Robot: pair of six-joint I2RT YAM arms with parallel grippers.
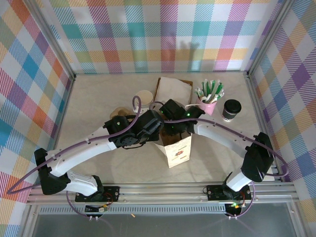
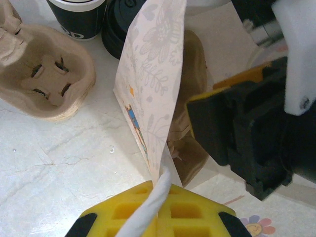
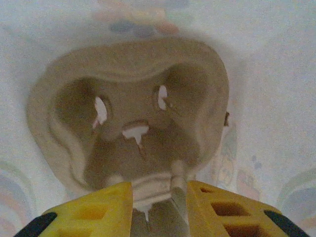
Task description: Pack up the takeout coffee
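My left gripper (image 2: 159,190) is pinching the paper bag (image 2: 153,89) to hold it open. My right gripper (image 3: 155,190) is gripping the cup tray (image 3: 128,98) inside, for the takeout coffee (image 1: 231,109).

Two robot arms (image 1: 84,153) hung over a tabletop (image 1: 94,98) that carried one upright white paper bag (image 1: 176,150), one black-lidded coffee cup (image 1: 231,109), one pink cup of sticks (image 1: 210,102), one stack of lidless cups (image 1: 144,96) and two pulp cup carriers (image 2: 47,74), one of them inside the bag.
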